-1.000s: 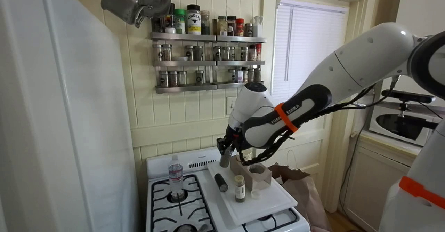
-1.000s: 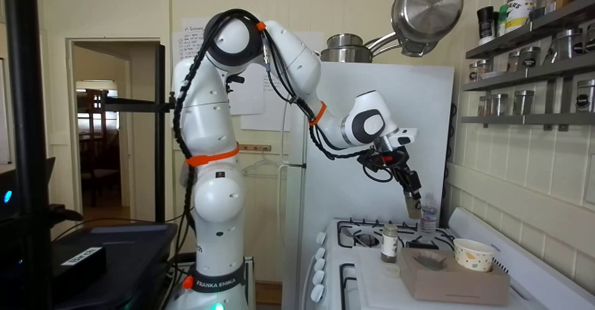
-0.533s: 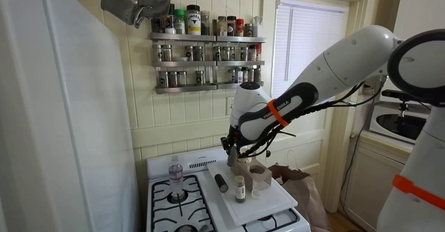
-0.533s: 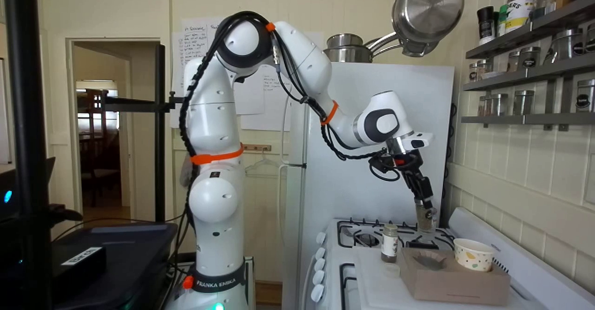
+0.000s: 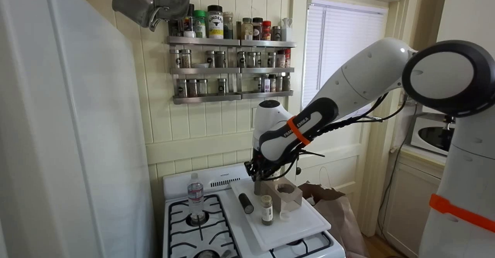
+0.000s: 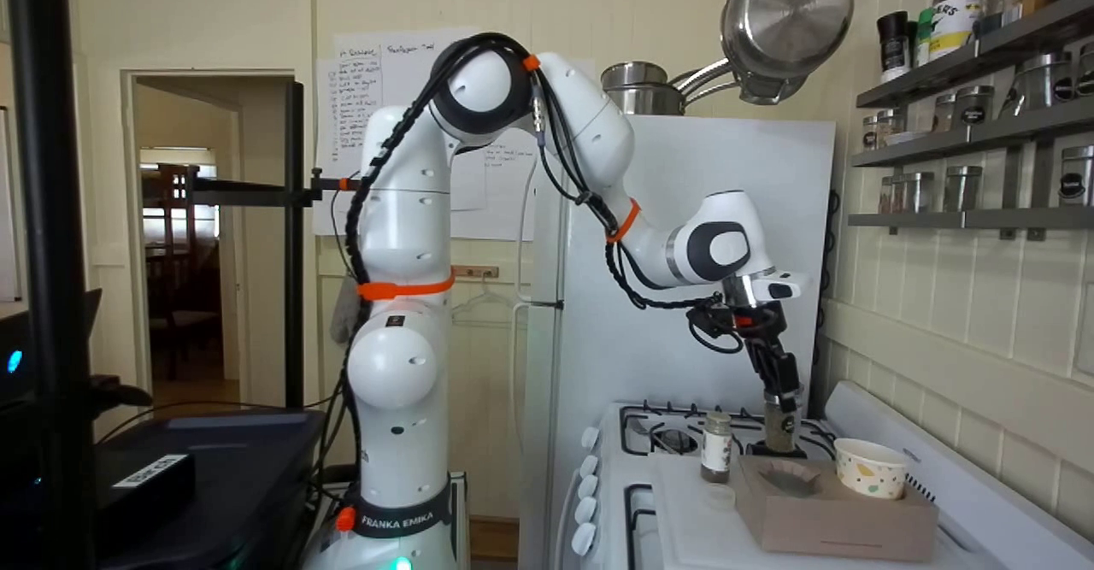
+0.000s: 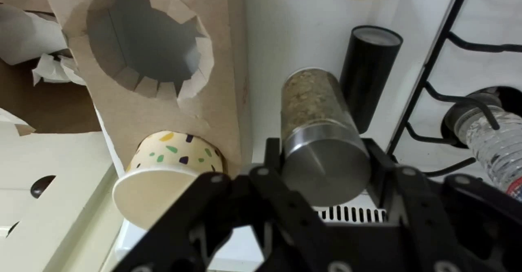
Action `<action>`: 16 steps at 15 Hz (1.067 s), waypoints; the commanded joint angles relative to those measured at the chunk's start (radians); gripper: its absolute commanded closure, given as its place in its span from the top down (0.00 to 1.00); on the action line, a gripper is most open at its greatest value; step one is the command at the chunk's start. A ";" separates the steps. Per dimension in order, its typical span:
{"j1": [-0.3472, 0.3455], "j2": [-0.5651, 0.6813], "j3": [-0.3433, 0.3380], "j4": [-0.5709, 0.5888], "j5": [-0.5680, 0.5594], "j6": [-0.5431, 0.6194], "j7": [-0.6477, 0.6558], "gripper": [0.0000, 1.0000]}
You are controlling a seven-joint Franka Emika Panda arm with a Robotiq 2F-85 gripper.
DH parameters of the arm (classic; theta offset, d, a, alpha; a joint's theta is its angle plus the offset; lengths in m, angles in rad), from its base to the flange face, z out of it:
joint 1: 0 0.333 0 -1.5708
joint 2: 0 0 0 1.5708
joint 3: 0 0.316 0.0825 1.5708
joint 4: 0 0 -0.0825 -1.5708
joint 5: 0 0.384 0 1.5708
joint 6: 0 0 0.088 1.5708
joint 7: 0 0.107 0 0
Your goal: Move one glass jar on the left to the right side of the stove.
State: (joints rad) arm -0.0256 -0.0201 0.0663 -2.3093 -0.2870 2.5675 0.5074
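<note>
You are pinching one glass jar point(image 7: 312, 100) by its metal lid point(image 7: 326, 174): the gripper point(image 7: 322, 156) is pressing its fingers point(image 7: 378, 171) against opposite sides, and the jar's body is pointing away from the fingertips, base foremost, toward the white board point(image 5: 301, 234) that is lying on the stove point(image 5: 245, 234). Its long axis is looking close to upright in both exterior views, so the relation you are depending on is base to board; the views are not showing whether those two are touching. In the wrist view the jar is sitting between the cardboard box point(image 7: 122, 117) and the black cylinder point(image 7: 371, 76), overlapping the cylinder's edge from that angle, with contact there also impossible to tell. In an exterior view the water bottle point(image 5: 196, 194) is standing over the left burners while the board is covering most of the right part, so you are probably facing the placing step, with letting go to follow. If the base is hanging clear, you should be bringing it straight down, tilting nothing, and watching the finger on the box side: in spreading, it could be catching the box or the paper cup point(image 7: 175, 153).
</note>
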 commanded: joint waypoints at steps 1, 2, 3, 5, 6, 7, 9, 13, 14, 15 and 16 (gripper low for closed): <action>0.018 0.054 -0.016 0.034 0.011 -0.031 0.024 0.25; 0.018 0.060 -0.023 0.034 0.009 -0.034 0.032 0.25; 0.019 0.067 -0.029 0.032 0.013 -0.028 0.033 0.25; 0.023 0.076 -0.040 0.029 0.011 -0.028 0.041 0.25; 0.025 0.079 -0.043 0.028 0.011 -0.028 0.042 0.25; 0.027 0.081 -0.046 0.028 0.009 -0.032 0.045 0.25; 0.030 0.085 -0.051 0.028 0.011 -0.034 0.043 0.25; 0.039 0.095 -0.051 0.030 0.014 -0.026 0.035 0.25; 0.042 0.097 -0.051 0.031 0.010 -0.030 0.036 0.25; 0.044 0.098 -0.052 0.032 0.008 -0.035 0.038 0.25; 0.045 0.100 -0.053 0.032 0.009 -0.036 0.037 0.25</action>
State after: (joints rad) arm -0.0022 0.0658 0.0265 -2.2995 -0.2868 2.5663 0.5326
